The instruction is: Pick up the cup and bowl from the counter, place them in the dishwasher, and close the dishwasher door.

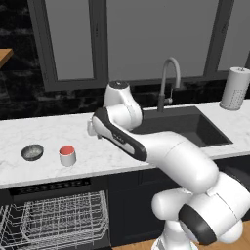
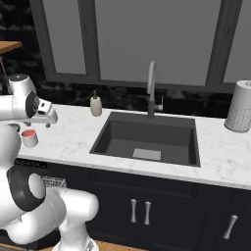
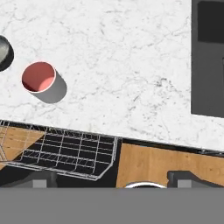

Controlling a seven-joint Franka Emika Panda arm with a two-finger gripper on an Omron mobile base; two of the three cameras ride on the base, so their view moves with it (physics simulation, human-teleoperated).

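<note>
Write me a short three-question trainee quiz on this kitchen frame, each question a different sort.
1. True or false: the cup already sits in the dishwasher rack.
2. Multiple choice: in the left base view, the bowl lies (A) left of the cup, (B) in the sink, (C) on the rack.
3. Fill in: the hand is ____, holding nothing.

Key: 1 false, it stands on the counter; 2 A; 3 open.
</note>
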